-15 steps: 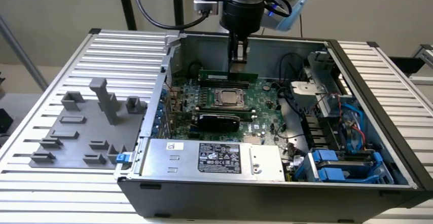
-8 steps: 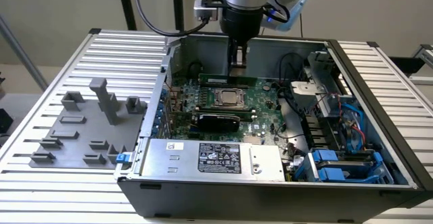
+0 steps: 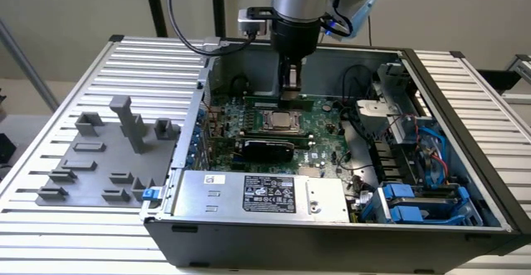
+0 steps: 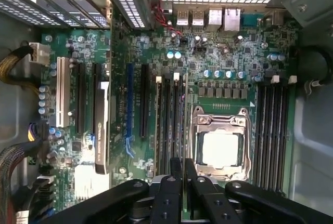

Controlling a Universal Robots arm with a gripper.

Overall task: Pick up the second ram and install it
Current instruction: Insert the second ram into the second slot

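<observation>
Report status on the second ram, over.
End effector down inside the open PC case, over the slots beside the CPU socket. Second ram pinched edge-on between the fingers. Nothing blocking the slots.

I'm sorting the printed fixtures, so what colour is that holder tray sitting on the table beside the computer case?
Grey holder tray, plain; clearest in the exterior view.

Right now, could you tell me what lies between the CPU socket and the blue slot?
In the wrist view, a bank of memory slots and one black expansion slot lie between them.
</observation>
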